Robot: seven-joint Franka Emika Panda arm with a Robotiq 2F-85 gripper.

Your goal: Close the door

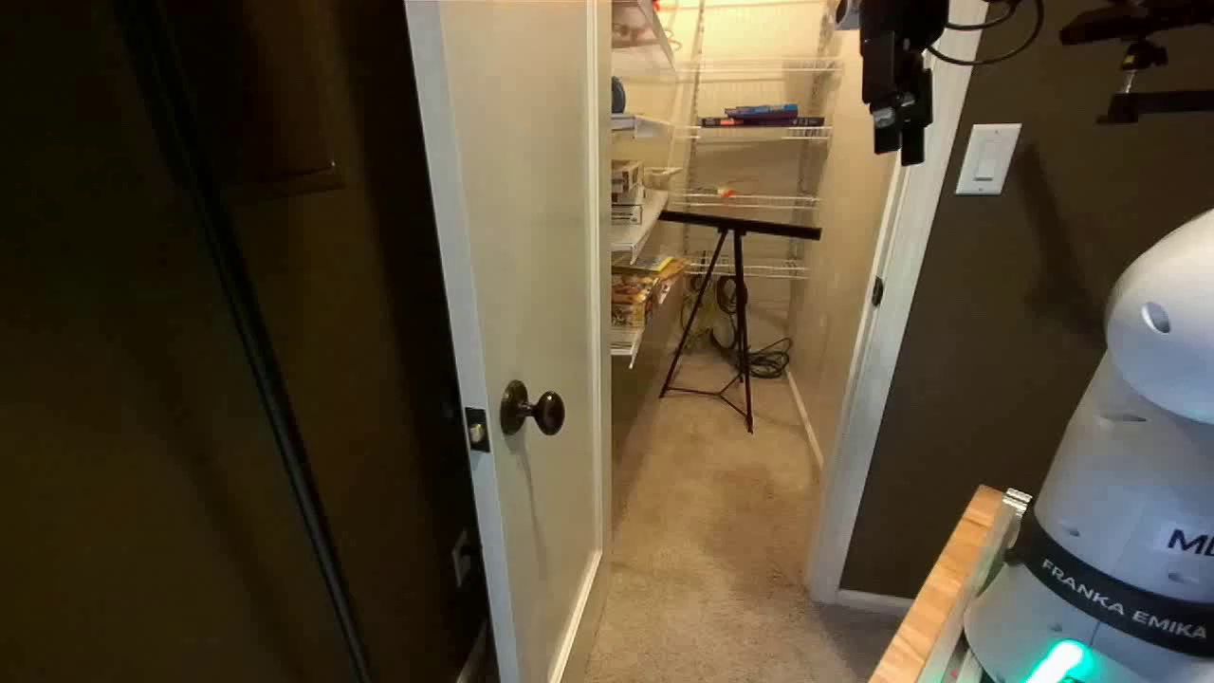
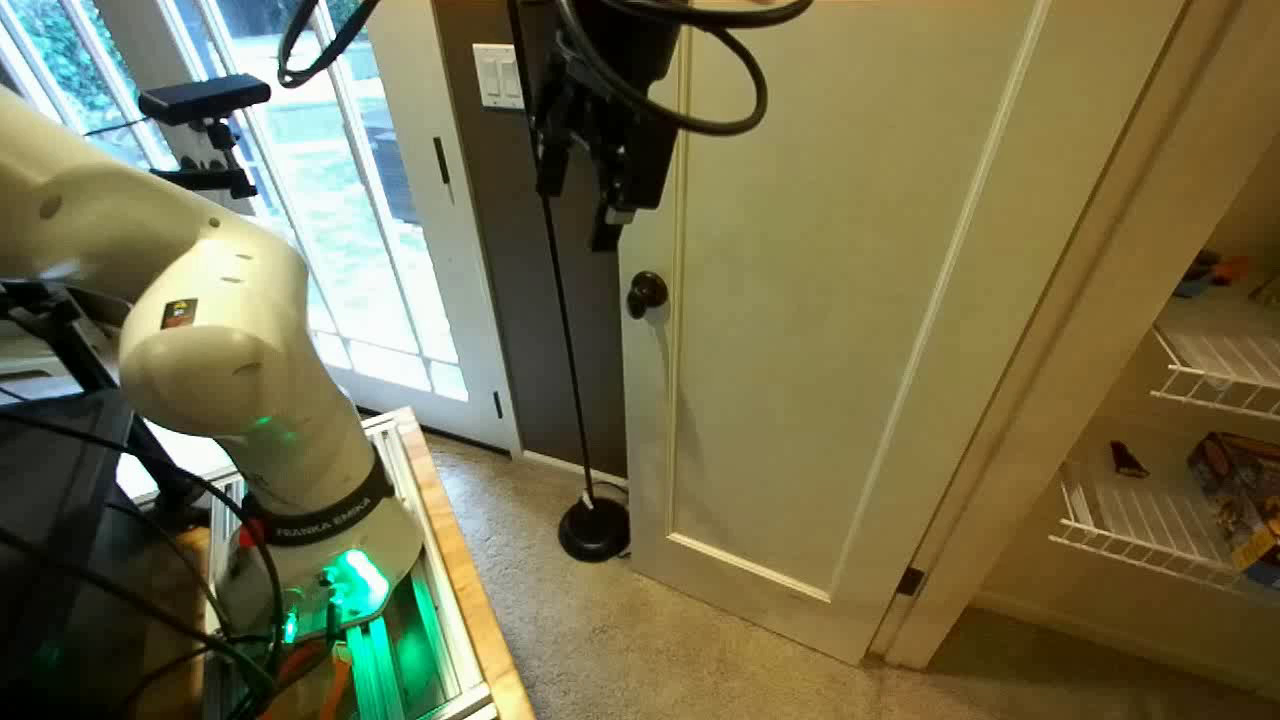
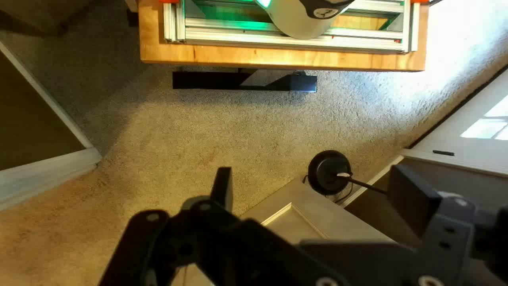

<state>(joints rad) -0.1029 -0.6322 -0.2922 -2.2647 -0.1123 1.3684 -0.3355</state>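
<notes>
Close by me stood the white, rounded robot arm, its foot lit green, on a stand edged with blond wood and silver metal rails. Up above the beige carpet hung its black, two-fingered gripper, pointing down, the fingers spread wide. A gap showed between it and the tall, off-white, panelled door in an exterior view. That door stood open out into the room from its white-trimmed doorway, its dark, round knob and small metal latch both showing. Just beside its free edge, a black disc base sat on the carpet with a thin black pole rising from it in front of a dark brown wall. Beyond that, daylight came in through a white-framed glazed door. Through the open doorway I could see into a narrow closet: white wire shelves at the side, a stack of colourful boxes on a lower one, then a black, spindly tripod with a flat bar across its top, and a coil of dark cable on the floor by its legs
</notes>
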